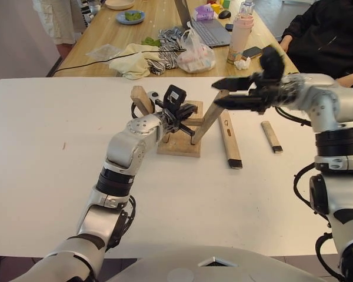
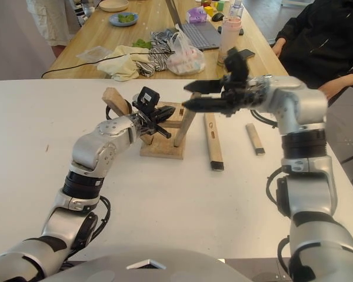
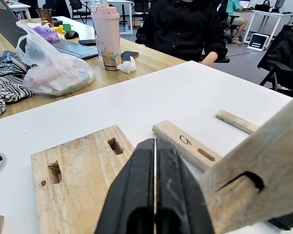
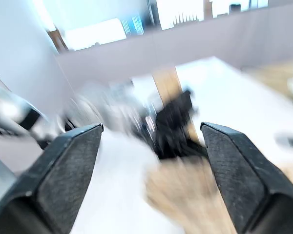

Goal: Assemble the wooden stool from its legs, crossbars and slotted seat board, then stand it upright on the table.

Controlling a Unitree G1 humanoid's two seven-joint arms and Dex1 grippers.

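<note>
The slotted seat board (image 1: 179,145) lies flat on the white table (image 1: 59,176) with two legs standing in it, a far-left leg (image 1: 142,99) and a slanted right leg (image 1: 208,118). A crossbar (image 1: 194,121) runs between them. My left gripper (image 1: 181,113) sits over the board between those legs, fingers (image 3: 155,195) shut with nothing seen between them. My right gripper (image 1: 222,93) hovers open just above the top of the slanted leg (image 3: 263,156), its fingers (image 4: 63,175) spread wide. A loose leg (image 1: 230,141) and a short crossbar (image 1: 272,136) lie flat to the right.
Behind the white table stands a wooden table (image 1: 159,17) carrying a plastic bag (image 1: 195,54), a pink bottle (image 1: 241,36), a laptop (image 1: 207,29) and cloths. A person in black (image 1: 326,32) sits at the back right.
</note>
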